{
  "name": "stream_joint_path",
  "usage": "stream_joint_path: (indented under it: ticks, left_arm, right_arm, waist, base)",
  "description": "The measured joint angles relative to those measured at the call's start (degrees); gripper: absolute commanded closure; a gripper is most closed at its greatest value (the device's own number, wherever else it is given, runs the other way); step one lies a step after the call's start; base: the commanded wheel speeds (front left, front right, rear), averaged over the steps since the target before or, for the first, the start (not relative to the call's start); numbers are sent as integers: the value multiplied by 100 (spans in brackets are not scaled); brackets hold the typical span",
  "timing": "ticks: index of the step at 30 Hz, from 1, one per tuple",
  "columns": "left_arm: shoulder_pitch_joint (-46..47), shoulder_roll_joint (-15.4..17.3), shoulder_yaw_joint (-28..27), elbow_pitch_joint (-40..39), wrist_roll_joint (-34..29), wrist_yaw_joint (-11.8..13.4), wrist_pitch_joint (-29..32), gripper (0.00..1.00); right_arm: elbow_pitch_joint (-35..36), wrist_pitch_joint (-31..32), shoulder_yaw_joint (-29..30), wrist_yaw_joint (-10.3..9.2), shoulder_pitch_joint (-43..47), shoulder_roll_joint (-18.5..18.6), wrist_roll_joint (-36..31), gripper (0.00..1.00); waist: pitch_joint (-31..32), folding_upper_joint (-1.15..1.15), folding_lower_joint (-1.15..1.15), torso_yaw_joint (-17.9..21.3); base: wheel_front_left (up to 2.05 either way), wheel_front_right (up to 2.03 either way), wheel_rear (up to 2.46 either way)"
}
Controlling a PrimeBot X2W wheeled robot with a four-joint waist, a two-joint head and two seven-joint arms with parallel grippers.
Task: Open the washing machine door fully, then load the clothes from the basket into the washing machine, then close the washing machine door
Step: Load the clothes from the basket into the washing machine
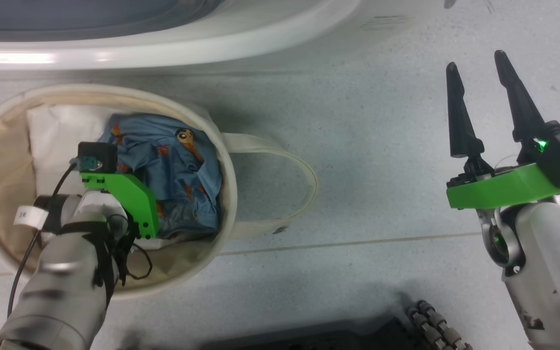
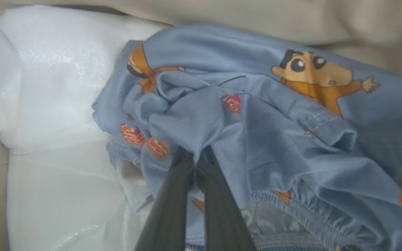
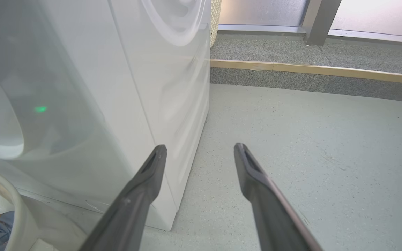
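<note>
Your left gripper (image 2: pixel 194 155) pinches a fold of the clothes (image 2: pixel 257 139), bundled lengthwise toward the washing machine (image 3: pixel 173 104); your right gripper (image 1: pixel 475 61) stands spread.

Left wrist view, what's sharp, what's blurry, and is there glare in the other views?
Left wrist view: light-blue printed clothes sharp, left tool soft near the lens. Head view: glare streak on the white washing machine. Right wrist view: green glint mirrored on its glossy panel.

basket (image 1: pixel 232 194): on the floor (image 1: pixel 382 160), before the washing machine (image 1: pixel 187 51)
clothes (image 1: pixel 173 175): in the basket, right of the padding (image 1: pixel 54 141)
left claw (image 2: pixel 194 155): in the basket, on the clothes
right claw (image 1: pixel 475 61): well right of the basket
</note>
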State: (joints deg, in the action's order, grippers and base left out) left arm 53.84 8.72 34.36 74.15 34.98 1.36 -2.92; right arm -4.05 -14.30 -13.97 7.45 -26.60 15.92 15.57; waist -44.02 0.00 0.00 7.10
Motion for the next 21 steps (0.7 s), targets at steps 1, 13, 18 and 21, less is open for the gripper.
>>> stream_joint_path:
  ticks: [1, 13, 18, 21]
  left_arm:
    - [8, -4, -4, 1, 11, -29, -52, 100]
    - [-269, -131, -19, -1, 156, -520, -1092, 100]
    - [-738, -103, -204, -417, 201, -648, -1132, 100]
    - [-1067, -9, -438, -1018, 123, -646, -1133, 100]
  right_arm:
    - [0, 0, 2, 0, 0, -4, 0, 0]
    - [-339, 0, -94, 0, 2, -149, 220, 0]
    - [-613, 0, -97, 0, 167, -255, 311, 0]
    - [-773, 0, -148, 0, 422, -310, 430, 0]
  waist:
    - [12, 0, 0, -12]
    - [785, 0, -1, -252]
    - [1368, 0, -1, -331]
    - [1762, 0, -1, -381]
  base:
    - [0, 0, 0]
    - [0, 0, 0]
    - [0, 0, 0]
    - [0, 0, 0]
